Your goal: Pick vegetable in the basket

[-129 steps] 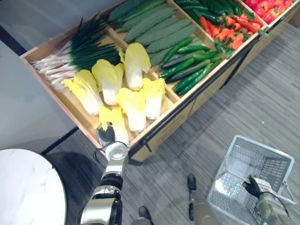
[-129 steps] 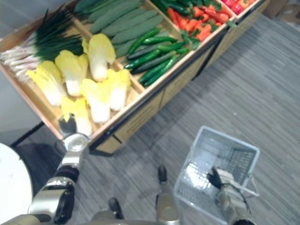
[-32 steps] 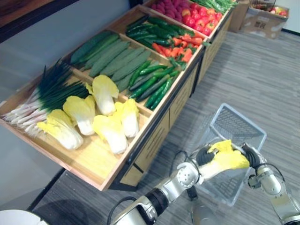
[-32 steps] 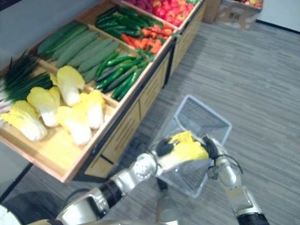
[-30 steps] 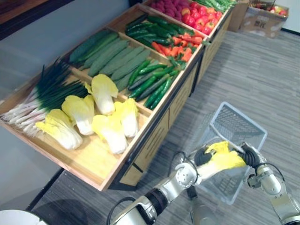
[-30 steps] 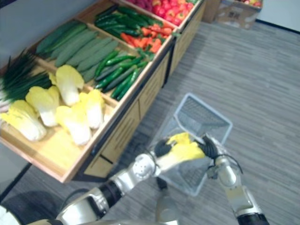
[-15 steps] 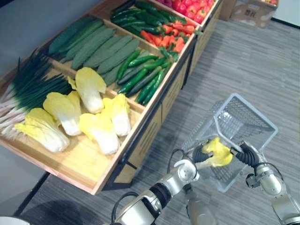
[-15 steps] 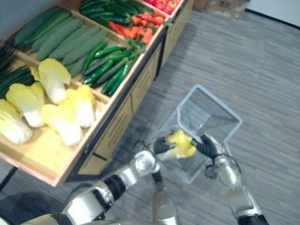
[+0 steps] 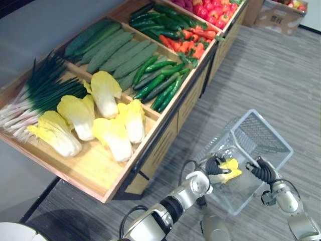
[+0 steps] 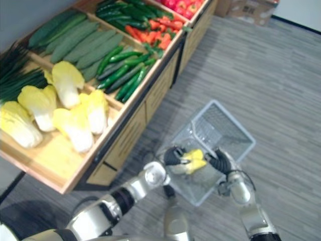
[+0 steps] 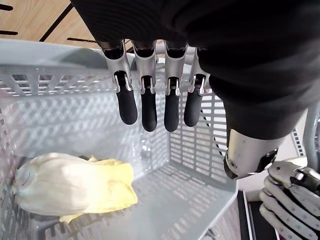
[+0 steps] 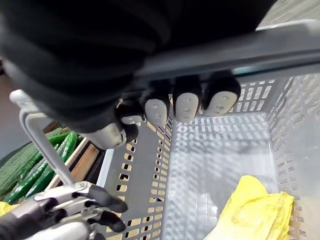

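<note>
The cabbage (image 11: 70, 186) lies on its side on the floor of the grey plastic basket (image 9: 261, 140), in a corner against the slotted wall. Its long axis runs flat along the basket floor. The pale stem end points toward the robot's left side, and the yellow leafy end points toward the right hand (image 12: 185, 102).

The left hand (image 11: 148, 107) hangs over the basket's open top, just above the cabbage and apart from it. Its fingers are straight and relaxed and hold nothing. The right hand is clenched round the basket's handle (image 12: 225, 57), fingers curled over the grey bar at the side of the basket nearest the robot's right. The two hands are near each other, with the cabbage between and below them.

To the robot's left stands a sloping wooden stand (image 9: 95, 170) split into compartments. One holds other cabbages (image 9: 113, 138), with green onions (image 9: 45, 93) beside them. Cucumbers (image 9: 155, 83) fill the next compartment. The basket is over the grey striped floor (image 9: 281, 75), beside the stand's front.
</note>
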{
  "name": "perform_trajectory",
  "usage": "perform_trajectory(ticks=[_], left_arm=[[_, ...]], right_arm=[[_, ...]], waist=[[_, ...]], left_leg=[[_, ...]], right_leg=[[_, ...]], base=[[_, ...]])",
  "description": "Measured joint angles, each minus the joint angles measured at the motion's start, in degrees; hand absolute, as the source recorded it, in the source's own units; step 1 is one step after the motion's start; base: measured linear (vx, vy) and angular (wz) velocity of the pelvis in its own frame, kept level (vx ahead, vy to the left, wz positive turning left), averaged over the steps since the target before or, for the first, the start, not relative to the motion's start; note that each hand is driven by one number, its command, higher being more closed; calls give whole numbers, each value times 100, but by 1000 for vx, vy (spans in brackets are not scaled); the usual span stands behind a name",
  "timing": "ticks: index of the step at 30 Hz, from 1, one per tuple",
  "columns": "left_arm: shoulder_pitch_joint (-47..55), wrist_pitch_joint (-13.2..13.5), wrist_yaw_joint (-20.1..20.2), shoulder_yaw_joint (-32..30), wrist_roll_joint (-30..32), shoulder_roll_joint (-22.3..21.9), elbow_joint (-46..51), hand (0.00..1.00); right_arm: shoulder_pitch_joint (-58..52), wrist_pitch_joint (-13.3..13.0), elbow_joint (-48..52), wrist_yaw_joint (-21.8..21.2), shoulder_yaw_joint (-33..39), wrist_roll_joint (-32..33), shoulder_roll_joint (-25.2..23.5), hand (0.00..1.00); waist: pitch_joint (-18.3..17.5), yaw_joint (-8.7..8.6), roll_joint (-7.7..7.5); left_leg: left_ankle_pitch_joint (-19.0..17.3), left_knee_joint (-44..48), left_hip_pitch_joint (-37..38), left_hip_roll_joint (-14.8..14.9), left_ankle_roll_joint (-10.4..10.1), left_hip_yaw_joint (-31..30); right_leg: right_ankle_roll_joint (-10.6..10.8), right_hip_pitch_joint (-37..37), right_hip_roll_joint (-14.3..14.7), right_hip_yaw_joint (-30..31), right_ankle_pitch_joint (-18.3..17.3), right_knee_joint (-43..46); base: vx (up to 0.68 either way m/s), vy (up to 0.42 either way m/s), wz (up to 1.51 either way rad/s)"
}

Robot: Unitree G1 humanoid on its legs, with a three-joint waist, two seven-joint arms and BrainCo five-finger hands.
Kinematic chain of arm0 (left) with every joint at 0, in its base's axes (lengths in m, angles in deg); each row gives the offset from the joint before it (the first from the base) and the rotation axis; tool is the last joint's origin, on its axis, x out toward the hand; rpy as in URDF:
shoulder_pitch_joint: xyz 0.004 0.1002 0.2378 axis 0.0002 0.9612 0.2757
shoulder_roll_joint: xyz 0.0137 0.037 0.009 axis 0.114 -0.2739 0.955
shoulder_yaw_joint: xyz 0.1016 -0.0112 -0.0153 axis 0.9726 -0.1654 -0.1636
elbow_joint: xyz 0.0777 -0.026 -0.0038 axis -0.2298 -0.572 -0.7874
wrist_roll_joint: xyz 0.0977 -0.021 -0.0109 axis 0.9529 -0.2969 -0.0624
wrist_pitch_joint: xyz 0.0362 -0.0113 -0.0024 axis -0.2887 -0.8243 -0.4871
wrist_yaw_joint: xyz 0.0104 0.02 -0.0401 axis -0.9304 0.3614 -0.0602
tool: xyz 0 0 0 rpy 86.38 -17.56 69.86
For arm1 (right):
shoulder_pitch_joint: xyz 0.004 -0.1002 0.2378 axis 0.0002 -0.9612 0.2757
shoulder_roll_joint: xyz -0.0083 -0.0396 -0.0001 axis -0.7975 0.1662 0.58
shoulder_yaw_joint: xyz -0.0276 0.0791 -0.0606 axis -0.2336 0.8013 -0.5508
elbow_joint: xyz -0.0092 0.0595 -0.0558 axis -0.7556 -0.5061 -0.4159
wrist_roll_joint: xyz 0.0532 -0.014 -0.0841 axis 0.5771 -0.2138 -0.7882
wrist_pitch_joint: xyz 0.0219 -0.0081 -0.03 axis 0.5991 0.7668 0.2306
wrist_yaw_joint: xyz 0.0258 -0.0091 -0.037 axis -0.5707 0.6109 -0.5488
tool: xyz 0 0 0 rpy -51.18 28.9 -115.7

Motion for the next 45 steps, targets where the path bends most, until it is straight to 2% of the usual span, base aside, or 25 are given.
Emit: perform_trajectory(ticks=[2,5,7,8,9,10,12,15,17,20,23,25,26,28,31,32,34,35,39,41,43,45], left_arm=[[31,2,71,158,-57,54,428,0],[209,99,338,472,-271,251,1807,0],[463,334,605,532,-410,571,2803,0],[605,457,761,522,-552,843,3318,0],[697,498,825,503,-655,997,3563,0],[969,568,949,379,-869,1320,4032,0],[1488,665,1097,100,-1197,1850,4666,0],[2367,720,1196,-559,-1416,2475,5532,0],[2792,829,1211,-1026,-1409,2796,5797,0],[3298,924,1198,-1700,-1387,2964,5807,0],[3673,948,1190,-2209,-1193,3022,5407,0],[3918,966,1166,-2705,-608,2987,4545,0],[3961,964,1165,-2824,-578,2950,4268,0],[4012,898,1045,-3422,-237,2670,2988,0],[4102,776,814,-3727,163,2607,1916,0],[4138,760,716,-3884,508,2588,1214,0],[4146,723,615,-4215,792,2495,409,0],[4232,602,477,-4647,1042,2411,-298,0],[4480,141,468,-5517,1415,2225,-1353,0],[4562,47,498,-5753,1415,2070,-1437,0],[4583,37,569,-5834,1402,1767,-1436,0],[4494,50,647,-5722,1348,1584,-1427,0]], right_arm=[[-16,-28,-259,7,40,-2,0,100],[-128,-30,-818,7,290,-37,-18,100],[-211,-27,-1258,7,460,-138,-73,100],[-260,-14,-1475,7,530,-264,-69,100],[-324,-13,-1588,6,579,-308,-73,100],[-356,-14,-1848,9,655,-353,-80,100],[-323,-7,-2414,54,921,-410,-79,100],[-285,38,-3118,84,997,-574,-120,100],[-292,32,-3555,84,1063,-575,-179,100],[-202,25,-4157,128,1142,-576,-232,100],[-142,19,-4660,190,1615,-569,-412,100],[-80,20,-4901,222,2024,-561,-578,100],[-78,19,-4911,247,2100,-559,-622,100],[-75,18,-4949,393,2359,-506,-773,100],[-76,18,-4989,447,2538,-317,-905,100],[-63,17,-4991,457,2694,-252,-997,100],[-29,16,-5002,498,2767,-159,-1058,100],[113,12,-5049,509,2819,-84,-1108,100],[456,12,-5112,585,3196,-28,-1090,100],[611,33,-5126,619,3342,0,-1019,100],[899,53,-5149,618,3348,9,-854,100],[995,65,-5147,609,3346,125,-828,100]], waist=[[-11,30,19],[-41,266,94],[-66,345,132],[-89,437,163],[-99,475,179],[-146,556,233],[-262,592,344],[-336,656,407],[-422,728,402],[-503,786,406],[-528,900,376],[-580,924,373],[-602,918,379],[-616,932,375],[-628,980,356],[-636,1058,344],[-639,1071,328],[-635,1080,298],[-633,1124,276],[-634,1237,250],[-636,1299,253],[-628,1367,230]], left_leg=[[2,35,-79,0,3,-112],[10,95,-166,14,15,-311],[15,123,-160,45,21,-481],[15,148,-169,54,21,-551],[15,162,-172,55,21,-580],[15,170,-185,54,21,-618],[32,177,-274,24,48,-766],[55,182,-282,9,53,-947],[94,184,-319,9,42,-1123],[148,181,-376,-7,57,-1335],[206,175,-447,-2,53,-1555],[291,127,-531,-1,37,-1742],[322,97,-554,-4,34,-1797],[437,-33,-555,-9,14,-1918],[461,-46,-535,32,-6,-1988],[483,-95,-474,46,-15,-1957],[498,-150,-367,55,-25,-1911],[487,-192,-239,84,-41,-1735],[259,118,-109,190,-81,-1446],[137,249,-122,123,-44,-1747],[-155,426,-226,-102,64,-2658],[-427,597,-271,-233,145,-2859]], right_leg=[[0,0,-38,-91,-1,0],[5,66,-87,-269,-7,-3],[-2,192,-100,-410,-25,-7],[-2,234,-109,-474,-40,-7],[1,259,-118,-503,-54,-7],[0,273,-125,-543,-60,-7],[22,276,-187,-667,-83,-6],[13,393,-212,-853,-107,-15],[-16,485,-241,-1040,-124,-41],[-64,578,-288,-1281,-154,-56],[-112,657,-303,-1504,-185,-75],[-140,690,-314,-1699,-203,-95],[-143,690,-318,-1746,-205,-99],[-166,735,-321,-1904,-221,-114],[-174,822,-283,-1990,-226,-155],[-174,841,-264,-1963,-226,-156],[-173,894,-247,-1907,-228,-159],[-174,885,-199,-1728,-228,-159],[-219,835,-41,-1264,-257,-159],[-210,715,8,-942,-244,-146],[-170,495,42,-471,-211,-146],[-170,414,51,-236,-210,-150]], base=[[-48,-72,23],[-26,-59,33],[-24,-51,35],[-22,-43,29],[-26,-40,23],[-23,-39,23],[-18,-32,29],[-15,-27,31],[-21,-35,40],[-27,-32,38],[-35,-37,41],[-26,-46,40],[-22,-49,36],[-19,-53,33],[-14,-37,15],[-9,-34,-6],[-3,-26,-22],[-4,-16,-46],[-5,-11,-64],[-20,-4,-71],[-37,41,-77],[-60,131,-61]])
